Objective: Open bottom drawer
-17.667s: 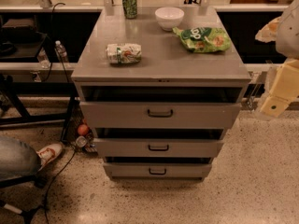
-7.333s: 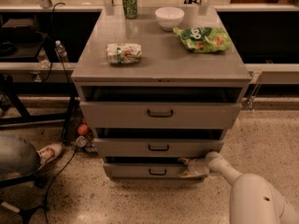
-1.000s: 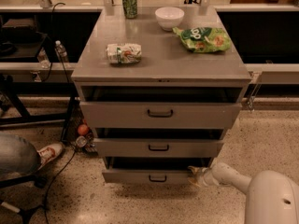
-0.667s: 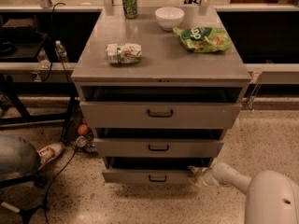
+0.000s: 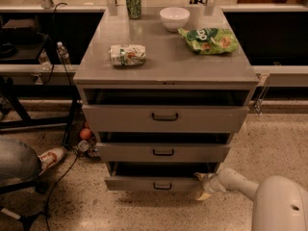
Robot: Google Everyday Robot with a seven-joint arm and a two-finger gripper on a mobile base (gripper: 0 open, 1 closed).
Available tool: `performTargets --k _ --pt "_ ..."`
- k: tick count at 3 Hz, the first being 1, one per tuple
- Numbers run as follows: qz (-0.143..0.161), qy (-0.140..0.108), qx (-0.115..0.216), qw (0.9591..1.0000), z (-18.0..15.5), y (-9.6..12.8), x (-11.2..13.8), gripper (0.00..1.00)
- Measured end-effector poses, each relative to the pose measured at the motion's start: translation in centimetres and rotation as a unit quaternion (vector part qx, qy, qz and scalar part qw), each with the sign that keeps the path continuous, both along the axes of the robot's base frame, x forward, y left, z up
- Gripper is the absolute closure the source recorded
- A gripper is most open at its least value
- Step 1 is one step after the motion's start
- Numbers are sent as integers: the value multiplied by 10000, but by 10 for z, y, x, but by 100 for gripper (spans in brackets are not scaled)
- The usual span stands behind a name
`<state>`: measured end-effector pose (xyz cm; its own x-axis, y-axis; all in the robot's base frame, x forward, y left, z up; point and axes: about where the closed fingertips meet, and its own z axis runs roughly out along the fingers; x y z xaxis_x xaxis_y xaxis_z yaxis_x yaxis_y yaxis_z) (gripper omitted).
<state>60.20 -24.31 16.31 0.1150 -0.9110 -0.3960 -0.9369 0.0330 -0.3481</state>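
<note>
camera view shows the white arm point(image 5: 240, 186) reaching in low from the bottom right, stretched leftward just above the floor, its pincer point(image 5: 201, 186) at the right end of the bottom drawer point(image 5: 144, 183); whether it is open or gripping cannot be told. the drawer is the lowest of three, with a dark gap above its front. the counter point(image 5: 168, 69) holds a green can point(image 5: 133, 3), white bowl point(image 5: 174, 18) and chip bag point(image 5: 209, 40)

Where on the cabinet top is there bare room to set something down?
The front strip of the cabinet top, ahead of the lying can and the chip bag, is bare. The back is crowded: upright can, bowl. The hand is at the right end of the bottom drawer.
</note>
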Motion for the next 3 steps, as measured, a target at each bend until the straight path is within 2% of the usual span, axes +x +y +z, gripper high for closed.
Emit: performTargets --k 2,3 --pt "64 126 -311 9994 -14 -1 -6 0" --pt "49 183 -405 9990 -18 -6 -11 17"
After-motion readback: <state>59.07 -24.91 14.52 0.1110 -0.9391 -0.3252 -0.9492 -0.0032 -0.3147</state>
